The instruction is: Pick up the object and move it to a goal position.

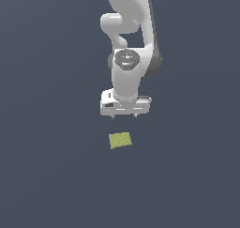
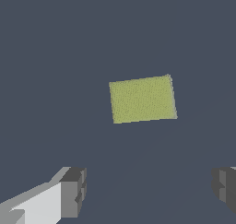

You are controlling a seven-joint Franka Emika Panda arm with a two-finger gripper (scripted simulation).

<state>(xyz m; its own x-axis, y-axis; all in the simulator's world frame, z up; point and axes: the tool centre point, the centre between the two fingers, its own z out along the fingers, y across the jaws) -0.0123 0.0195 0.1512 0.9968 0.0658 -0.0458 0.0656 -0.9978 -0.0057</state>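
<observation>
The object is a small flat yellow-green block (image 1: 120, 140) lying on the dark grey floor, slightly rotated. It also shows in the wrist view (image 2: 143, 99), well apart from the fingers. My gripper (image 1: 124, 114) hangs above the block and a little behind it in the exterior view, not touching it. In the wrist view the gripper (image 2: 150, 191) is open and empty, with one fingertip (image 2: 73, 191) and the other fingertip (image 2: 224, 187) set wide apart.
The white arm (image 1: 129, 39) rises from the gripper toward the top of the exterior view. A plain dark grey floor (image 1: 47, 175) lies around the block.
</observation>
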